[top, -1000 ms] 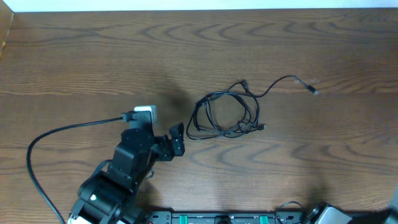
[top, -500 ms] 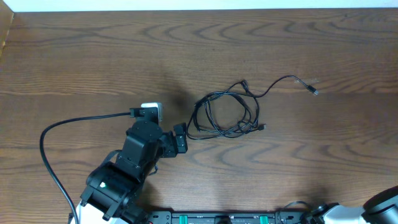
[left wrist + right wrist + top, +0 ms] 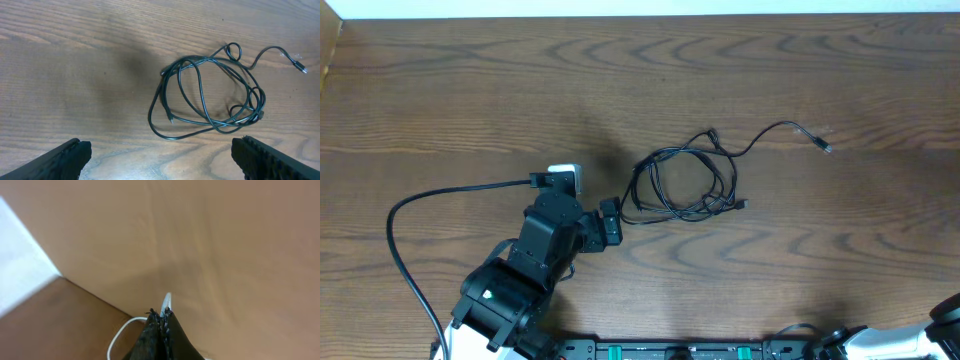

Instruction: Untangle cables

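Note:
A loose tangle of thin black cables (image 3: 670,152) lies on the wooden table right of centre, with one tail ending in a small plug (image 3: 823,146). My left gripper (image 3: 611,222) is open just left of the tangle's near edge. In the left wrist view its fingertips (image 3: 67,156) stand wide apart, and the cables (image 3: 173,138) lie just beyond them, untouched. My right gripper (image 3: 162,312) is shut and faces a tan surface. A white cable (image 3: 120,329) loops beside it, with its white tip poking out between the fingertips.
A thick black cord (image 3: 440,200) curls from the left wrist's white camera (image 3: 563,177) over the table's left side. A sliver of the right arm (image 3: 945,318) shows at the bottom right corner. A black rail (image 3: 670,350) runs along the near edge.
The left arm barely moved, and its open fingers stayed at the tangle's edge. The right arm moved well down and sideways at the bottom right corner. The cables did not move.

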